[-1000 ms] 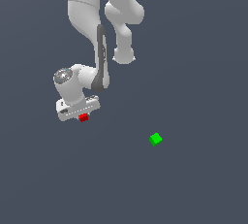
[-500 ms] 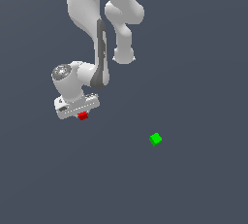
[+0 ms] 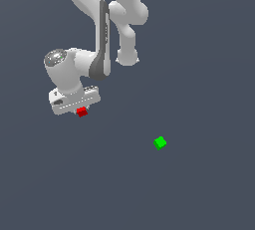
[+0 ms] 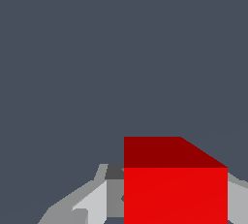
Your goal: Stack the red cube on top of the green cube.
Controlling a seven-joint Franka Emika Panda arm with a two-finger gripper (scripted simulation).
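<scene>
**Red cube pinched, carry step**

My claw (image 3: 81, 110) pinches the red cube (image 3: 82, 111), fingers (image 4: 92, 203) tight on its sides. The green cube (image 3: 160, 143) sits well apart from it. Next: travel over the green cube, centre, lower, release.

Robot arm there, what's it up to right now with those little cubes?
The single robot arm is lifting the red cube in its gripper, with a finger showing on each side of the cube in the wrist view. The gripper has squeezed shut. The green cube sits alone on the grey floor, off toward the exterior view's right and nearer the camera. Nothing is stacked yet.
</scene>
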